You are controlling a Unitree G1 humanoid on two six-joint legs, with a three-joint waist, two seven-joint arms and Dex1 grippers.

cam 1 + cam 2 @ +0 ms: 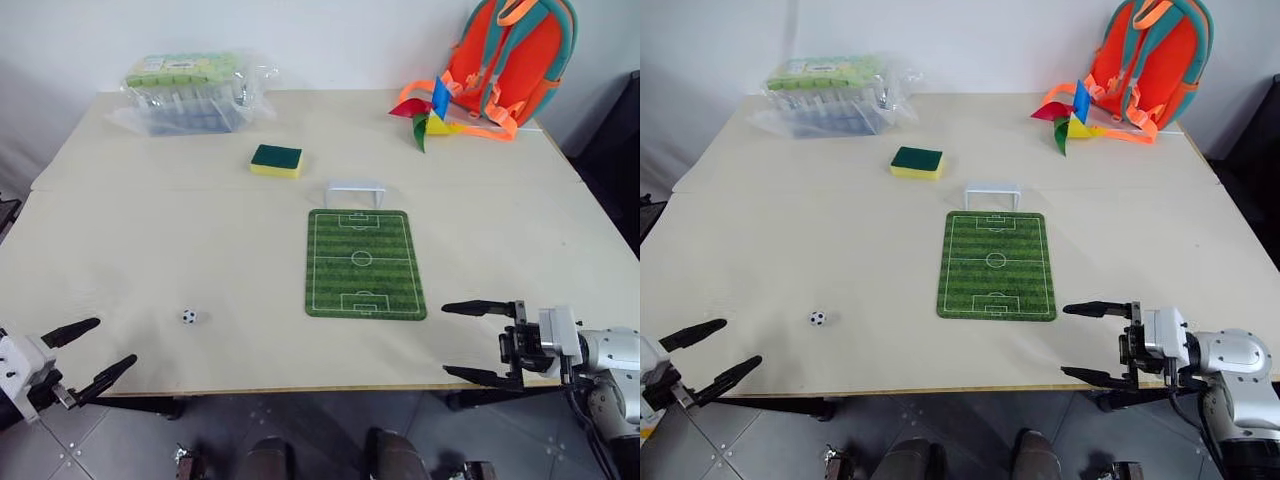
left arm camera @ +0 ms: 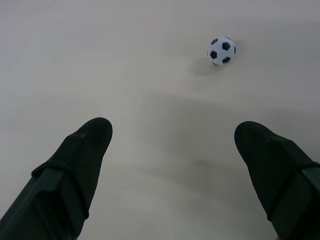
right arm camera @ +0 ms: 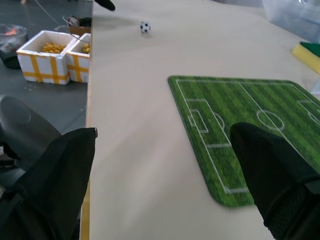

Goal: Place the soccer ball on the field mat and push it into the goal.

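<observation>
Left eye view – one soccer ball (image 1: 189, 317), one field mat (image 1: 364, 264), one goal (image 1: 355, 192)

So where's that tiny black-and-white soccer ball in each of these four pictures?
Left eye view: tiny black-and-white soccer ball on the bare beige table, lower left, off the mat.
Right eye view: the same spot, lower left.
Left wrist view: upper right, beyond the open black end effector fingers.
Right wrist view: top, left of centre.
Shared landmark: the flat green striped field mat, in both eye views and the right wrist view.
</observation>
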